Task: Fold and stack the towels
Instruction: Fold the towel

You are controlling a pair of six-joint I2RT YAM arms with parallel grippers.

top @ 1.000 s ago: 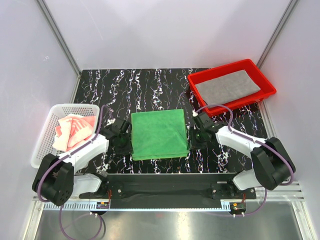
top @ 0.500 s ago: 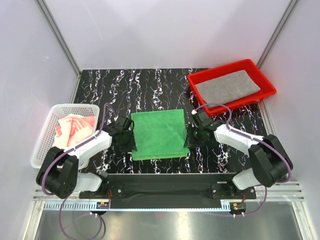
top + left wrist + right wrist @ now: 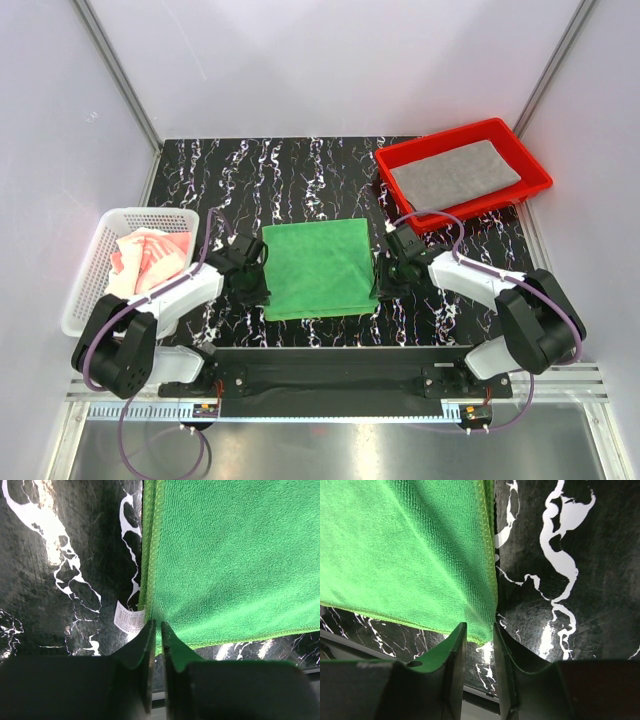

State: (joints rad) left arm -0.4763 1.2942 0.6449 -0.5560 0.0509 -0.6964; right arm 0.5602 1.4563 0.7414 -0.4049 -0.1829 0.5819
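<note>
The green towel lies folded flat on the black marbled table, between the two pincers. The left gripper sits at the towel's near left corner with its jaws drawn almost together; in the left wrist view the stitched green hem runs straight down into the narrow slit between the fingers, so the pincer is clenched on that corner. A small white label lies on the table just left of the fingertips, touching the towel's edge.

The right gripper is at the towel's near right corner. Its jaws stand a little wider apart, and the corner of green cloth hangs down between them; they stand open around it, not pinching it. Bare table shows just right of that pincer.

From above, the grey towel lies flat in the red tray, well beyond the right gripper. The pink towel is bunched in the white basket, out to the left of the left gripper.
</note>
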